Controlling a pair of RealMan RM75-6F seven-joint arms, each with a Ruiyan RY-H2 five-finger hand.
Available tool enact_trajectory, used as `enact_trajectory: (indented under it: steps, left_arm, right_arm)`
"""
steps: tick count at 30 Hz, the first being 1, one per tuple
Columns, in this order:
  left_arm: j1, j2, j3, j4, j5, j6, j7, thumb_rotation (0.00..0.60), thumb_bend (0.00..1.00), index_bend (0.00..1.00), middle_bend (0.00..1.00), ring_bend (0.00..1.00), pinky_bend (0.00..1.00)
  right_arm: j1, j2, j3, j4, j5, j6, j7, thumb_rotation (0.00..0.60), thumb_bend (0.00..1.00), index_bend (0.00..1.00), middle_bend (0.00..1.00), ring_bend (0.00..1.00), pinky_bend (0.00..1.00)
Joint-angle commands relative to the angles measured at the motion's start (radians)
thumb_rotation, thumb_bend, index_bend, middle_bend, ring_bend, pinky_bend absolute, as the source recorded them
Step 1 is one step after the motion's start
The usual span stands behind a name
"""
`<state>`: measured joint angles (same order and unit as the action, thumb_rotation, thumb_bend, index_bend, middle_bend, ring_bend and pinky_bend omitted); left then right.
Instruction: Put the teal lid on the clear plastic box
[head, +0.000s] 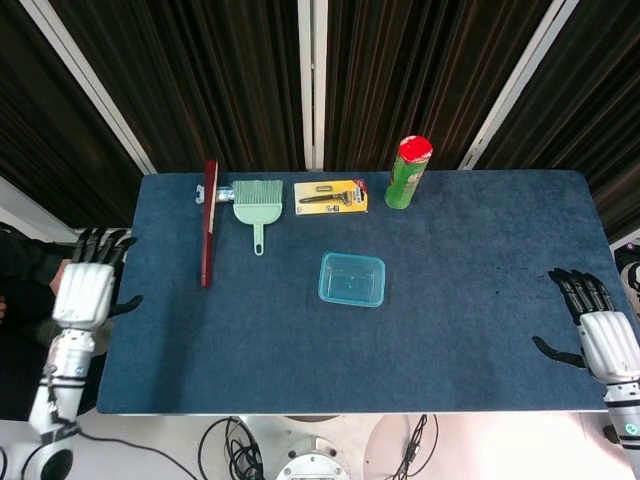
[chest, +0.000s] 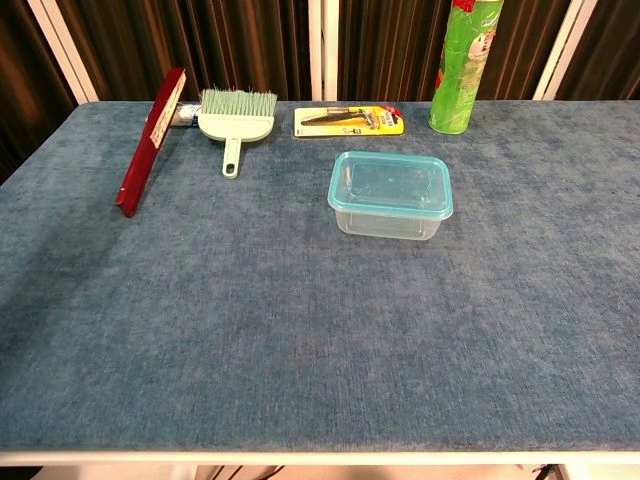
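the left hand (head: 84, 290) hangs off the left edge of the table, its dark fingers (head: 100, 240) straight and fanned slightly apart, thumb out to the side, nothing in its grasp; it shows only in the head view. the right hand (head: 603, 335) is over the table, inside the right edge near the front corner, fingers (head: 578, 288) likewise stretched and apart, thumb jutting left, holding nothing; it too shows in the head view alone. both hands are well apart from everything on the cloth. the blue table (head: 470, 300) carries the clear plastic box (head: 352, 279) near its middle, and the teal lid (chest: 390, 186) lies on top of it, its rim lining up with the box's edges all round as far as the chest view shows; whether it is pressed fully shut cannot be told. behind the box, along the far edge, lies a yellow card pack (head: 331, 196) with a dark tool on it, flat on the cloth. just to the right of the pack stands a green canister (head: 408, 173) with a red cap, upright. to the left of the pack lies a pale green hand brush (head: 257, 203), bristles toward the far edge and handle pointing to the front. further left, a long dark red strip (head: 209, 222) lies lengthwise from back to front, beside the brush, with a small grey piece (head: 224, 192) showing between their far ends.
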<state>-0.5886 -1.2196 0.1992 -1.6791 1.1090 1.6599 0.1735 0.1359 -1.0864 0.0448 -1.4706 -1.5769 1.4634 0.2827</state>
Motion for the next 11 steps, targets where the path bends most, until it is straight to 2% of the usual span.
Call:
enact_trajectory:
  steps: [1,6,11]
  left_arm:
    - [0.134,0.05,0.049,0.025,0.068,0.073,-0.076,0.6,0.03,0.19,0.12,0.0,0.0]
    - [0.25,0.039,0.051,0.026,0.114,0.128,-0.076,0.6,0.03,0.18,0.12,0.0,0.0]
    - [0.338,0.011,0.031,0.053,0.137,0.149,-0.079,0.6,0.03,0.18,0.12,0.0,0.0]
  right_arm:
    - [-0.013,-0.021,-0.005,0.017,-0.019,0.035,-0.014,0.6,0.13,0.0,0.04,0.0,0.0]
    - [-0.056,-0.059,-0.005,0.035,0.0,0.092,-0.08,0.6,0.15,0.0,0.04,0.0,0.0]
    - [-0.09,-0.053,-0.02,0.013,0.022,0.1,-0.092,0.6,0.15,0.0,0.03,0.0,0.0]
